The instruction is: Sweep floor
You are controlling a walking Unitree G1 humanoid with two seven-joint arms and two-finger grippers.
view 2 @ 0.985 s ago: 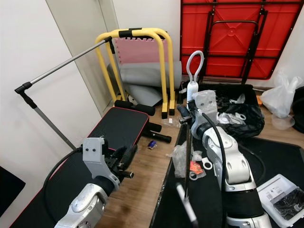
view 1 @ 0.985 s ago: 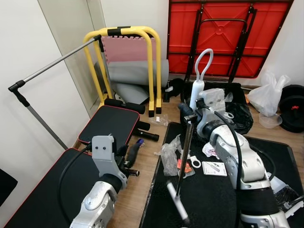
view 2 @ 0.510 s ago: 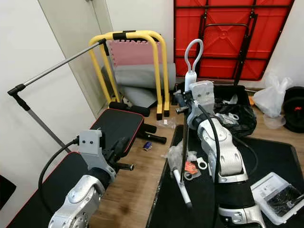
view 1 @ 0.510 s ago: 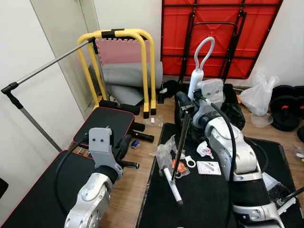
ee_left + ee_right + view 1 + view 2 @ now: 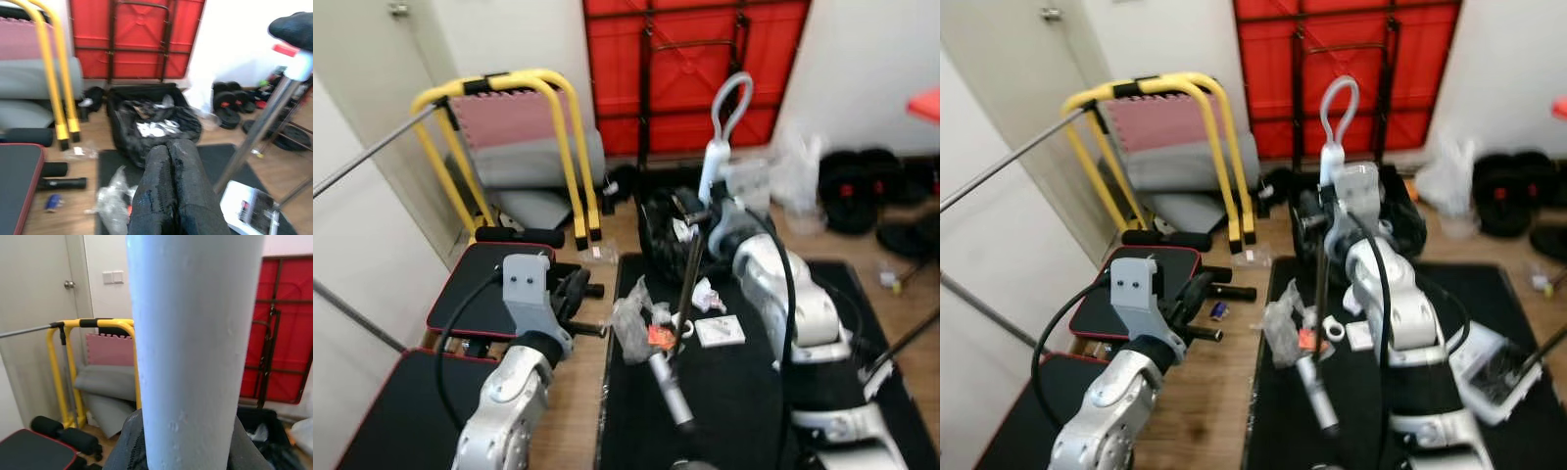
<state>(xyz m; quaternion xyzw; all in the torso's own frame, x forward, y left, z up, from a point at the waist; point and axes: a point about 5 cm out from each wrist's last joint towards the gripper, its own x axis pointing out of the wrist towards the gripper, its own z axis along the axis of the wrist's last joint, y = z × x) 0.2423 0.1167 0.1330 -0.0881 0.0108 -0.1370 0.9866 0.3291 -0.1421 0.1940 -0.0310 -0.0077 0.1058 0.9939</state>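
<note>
Black padding covers the bench (image 5: 484, 284) at your far left, and your left gripper (image 5: 576, 294) hangs just beside it, its two fingers pressed together on nothing. Swing that arm wide and it could knock the bench or the yellow frame (image 5: 499, 88) behind.

Further right, one crumpled clear bag (image 5: 631, 323), one red scrap (image 5: 657, 335) and one white card (image 5: 719, 331) lie on the black mat (image 5: 744, 392). The pole (image 5: 690, 284) stands among them, its tip (image 5: 672, 394) on the mat. Push too fast and the light bag may skid off or catch under the tip.

Your right gripper (image 5: 698, 217) is clamped around the pole's shaft; a loose hold would let it twist.
</note>
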